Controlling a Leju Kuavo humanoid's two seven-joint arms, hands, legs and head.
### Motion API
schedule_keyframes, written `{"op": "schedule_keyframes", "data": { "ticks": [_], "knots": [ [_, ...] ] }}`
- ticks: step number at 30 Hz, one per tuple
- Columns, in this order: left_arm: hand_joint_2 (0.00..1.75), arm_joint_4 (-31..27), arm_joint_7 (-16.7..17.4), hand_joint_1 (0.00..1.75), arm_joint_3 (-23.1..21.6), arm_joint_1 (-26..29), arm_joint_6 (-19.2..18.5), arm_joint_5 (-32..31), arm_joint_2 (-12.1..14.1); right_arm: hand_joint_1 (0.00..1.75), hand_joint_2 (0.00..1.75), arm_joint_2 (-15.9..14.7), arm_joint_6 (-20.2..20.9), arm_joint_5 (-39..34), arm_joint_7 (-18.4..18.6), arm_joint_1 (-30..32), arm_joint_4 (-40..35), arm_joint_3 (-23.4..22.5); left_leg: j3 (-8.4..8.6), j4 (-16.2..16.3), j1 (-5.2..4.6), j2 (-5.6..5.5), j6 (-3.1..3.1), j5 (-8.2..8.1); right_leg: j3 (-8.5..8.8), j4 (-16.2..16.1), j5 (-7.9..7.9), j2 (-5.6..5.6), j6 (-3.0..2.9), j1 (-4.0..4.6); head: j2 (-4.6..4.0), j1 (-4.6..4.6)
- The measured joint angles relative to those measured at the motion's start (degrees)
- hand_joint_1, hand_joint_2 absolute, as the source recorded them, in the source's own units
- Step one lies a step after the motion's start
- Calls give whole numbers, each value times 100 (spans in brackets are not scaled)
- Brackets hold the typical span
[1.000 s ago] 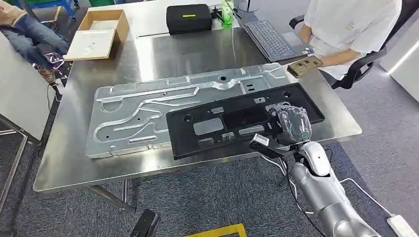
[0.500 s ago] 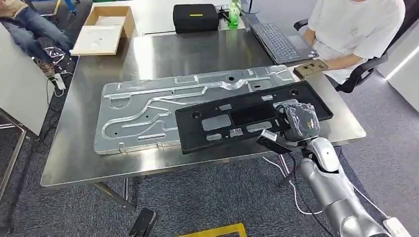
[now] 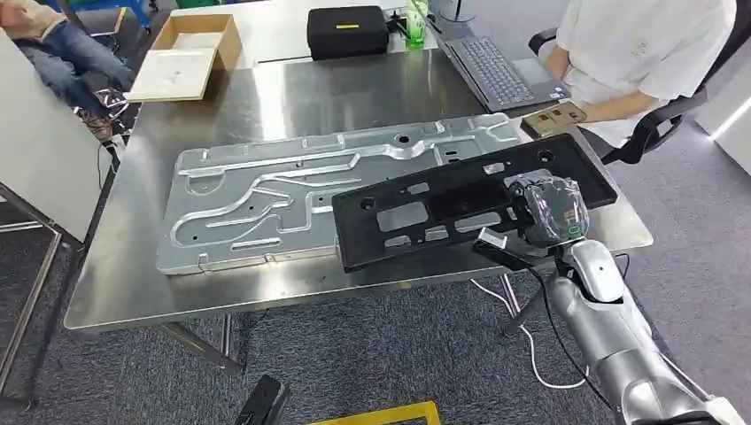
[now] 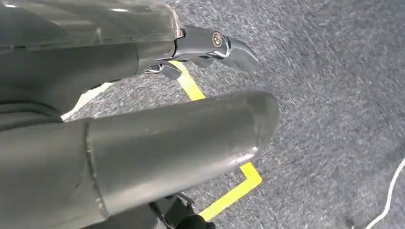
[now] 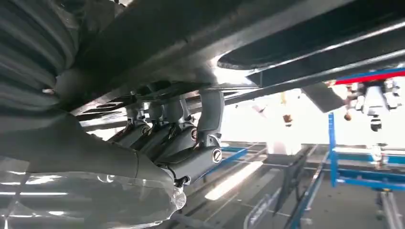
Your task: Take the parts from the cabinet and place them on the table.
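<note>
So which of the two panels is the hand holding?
The black panel, gripped at its near edge by the right hand. The silver panel lies flat on the table, untouched, partly under the black one.

A shiny metal counter [image 3: 266, 97] fills the middle of the frame. Under it lies grey carpet [image 3: 398, 354] with a yellow line [image 3: 381, 416] at the bottom edge. A white board [image 3: 40, 159] stands at the left. At the upper right is a black office chair [image 3: 651, 133].
</note>
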Motion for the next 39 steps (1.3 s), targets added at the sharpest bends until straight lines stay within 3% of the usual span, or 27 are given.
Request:
{"op": "schedule_keyframes", "data": {
  "ticks": [2,3,4,7,8,10,11,13,14,15,17,18,19,20,22,24,25,27,28,29,30,31,33,35,37,39],
  "knots": [
    [0,0,0,0,0,-12,0,0,0,175,175,0,0,17,11,-5,0,0,476,-946,-52,95,114,483,33,0,-12,-85,-9,35,0,2],
    [0,0,0,0,0,-21,2,0,0,175,175,2,-2,26,20,-8,2,0,692,-1402,-115,360,208,609,48,-4,-22,-130,-6,34,0,4],
    [0,0,0,0,-2,-45,2,0,0,175,175,4,-11,33,30,-13,7,0,735,-1543,-163,452,217,540,39,12,-34,-175,17,82,0,2],
    [0,0,0,0,-7,-32,2,0,-2,175,175,20,-17,63,48,-15,28,0,711,-1561,-162,261,243,596,61,-29,-19,-364,80,66,0,4],
    [0,0,0,0,-7,-24,4,2,-2,175,175,22,-18,66,46,-23,28,0,754,-1645,-123,206,280,651,71,-25,-39,-388,127,90,0,2],
    [0,0,-4,0,-9,-32,2,4,-7,175,175,24,-26,66,35,-39,28,0,765,-1705,-85,137,318,714,-57,296,-295,57,186,22,0,4],
    [0,0,-4,0,-9,-48,0,4,-9,175,175,20,-37,59,35,-38,33,0,753,-1702,-79,84,329,721,-251,719,-527,175,211,9,0,9],
    [0,0,-4,0,-11,-38,-7,4,-20,175,175,11,-48,50,35,-10,61,0,749,-1694,-81,-15,330,720,-637,1515,-832,220,257,-18,0,4],
    [0,0,-4,0,-11,-25,-9,4,-20,175,175,9,-50,35,35,15,72,0,746,-1680,-80,-39,330,717,-729,1665,-797,222,271,-27,0,7],
    [0,0,-4,0,-11,-17,-9,4,-20,175,175,9,-57,-17,26,33,74,0,746,-1663,-69,-89,320,709,-669,1503,-620,222,280,-41,0,4],
    [0,0,-7,0,-11,-19,-9,9,-26,175,175,9,-68,-83,-2,25,74,-7,749,-1614,-49,-146,276,673,-246,594,-83,223,295,-76,0,7],
    [0,0,-9,0,-11,-21,-9,13,-33,175,175,9,-79,-120,-20,18,74,-24,744,-1580,-46,-169,236,644,-45,107,61,238,300,-96,0,7],
    [0,0,-15,0,-11,-30,-9,17,-33,175,175,17,-81,-140,-22,15,74,-35,698,-1552,-81,-190,201,630,3,40,-31,274,289,-55,0,9],
    [0,0,-20,0,-11,-26,-9,18,-33,175,175,20,-83,-149,-24,17,76,-55,681,-1546,-81,-196,180,635,-17,36,-9,271,229,-41,0,-2],
    [0,0,-22,0,-11,-12,-9,22,-33,175,175,33,-83,-157,-24,39,74,-70,688,-1570,-75,-196,141,647,-32,33,-8,270,185,-26,0,2],
    [0,0,-30,0,-11,-14,-9,37,-31,175,175,39,-81,-164,-20,30,74,-85,654,-1487,-74,-143,71,556,-6,-22,25,246,100,-84,0,2],
    [0,0,-37,0,-11,-17,-9,37,-31,175,175,46,-81,-186,-17,22,74,-94,572,-1281,-74,-78,34,404,0,-23,25,243,65,-79,0,-6],
    [0,0,-37,0,-11,-22,-9,39,-31,175,175,53,-83,-208,15,24,76,-120,144,-351,-44,-45,-8,-53,-1,-21,15,215,23,-63,0,-4],
    [0,0,-37,0,-11,-14,-9,39,-31,175,175,57,-85,-212,48,26,77,-129,-52,52,-40,-39,-20,-185,-3,-20,14,206,22,-59,0,-2],
    [0,0,-37,0,-11,-5,-7,35,-31,175,175,63,-85,-219,74,28,77,-140,-155,254,-40,-32,-24,-195,-2,-18,13,200,22,-58,0,-7],
    [0,0,-37,0,-11,1,6,24,-31,175,175,70,-87,-230,100,29,76,-159,-124,165,-40,-26,-18,-66,3,-17,12,196,21,-58,0,-4],
    [0,0,-37,0,-11,0,9,18,-28,175,175,81,-90,-236,105,24,76,-177,22,-157,-40,-20,-3,152,8,-14,10,194,22,-57,0,-7],
    [0,0,-37,0,-11,-10,9,22,-28,175,175,98,-90,-249,122,14,76,-234,552,-1230,-43,-4,69,659,37,-6,-7,188,41,-53,0,-4],
    [0,0,-37,0,-11,-23,2,35,-28,175,175,103,-90,-278,153,5,76,-271,702,-1564,-81,2,111,616,16,14,-18,183,85,-16,0,-2],
    [0,0,-37,0,-11,-6,-2,37,-28,175,175,109,-94,-306,155,8,76,-306,686,-1547,-95,-10,137,625,19,-23,9,172,148,-26,0,-2],
    [0,0,-37,0,-11,-8,-9,44,-39,175,175,114,-98,-315,155,4,76,-337,742,-1683,-21,-5,228,708,21,-18,-21,170,215,-43,0,-4]
  ]
}}
